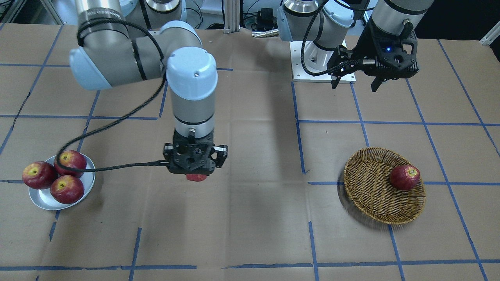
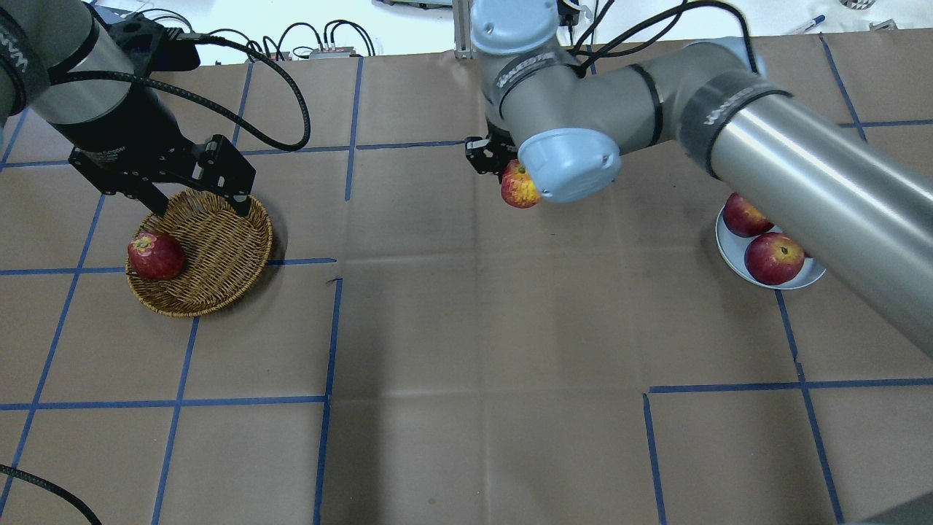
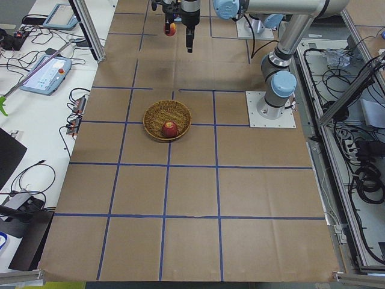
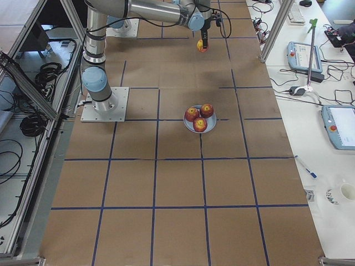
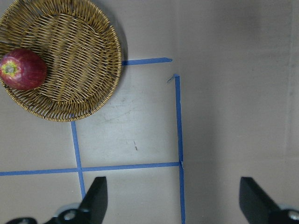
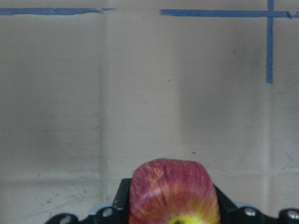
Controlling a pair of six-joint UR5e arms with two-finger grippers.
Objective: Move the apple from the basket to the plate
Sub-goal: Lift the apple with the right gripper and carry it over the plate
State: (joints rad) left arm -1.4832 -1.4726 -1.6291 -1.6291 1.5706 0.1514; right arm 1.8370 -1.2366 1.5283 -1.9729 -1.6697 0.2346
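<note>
1. Brown paper crossed with blue tape lines covers the bench (image 1: 250,234); in the front-facing view the basket (image 1: 375,195) sits at the right and the plate (image 1: 42,200) at the lower left, well apart
2. At the middle-left of that view the right pincer (image 1: 195,168) hangs above the bench, clenched on the apple (image 2: 519,191). The apple is in the air, out of the basket and not yet at the plate. The right wrist view shows its streaky skin between the jaws, with the yellow patch at the pincer end
3. The coming move turns on this: in the front-facing view the plate lies left of the held apple and slightly lower in the frame. In the overhead view it lies to the right and lower. Only bare bench lies between them
4. Three dark-red apples (image 1: 67,189) crowd the plate, and bare metal shows only along its lower-left part and right side in the front-facing view. I judge those to be the two narrow landing spots
5. The left pincer (image 1: 354,82) hangs at the upper right of that view, jaws spread and holding nothing, above the bench beyond the basket. A darker apple (image 1: 405,177) lies in the basket. The right arm is much the nearer to the plate
</note>
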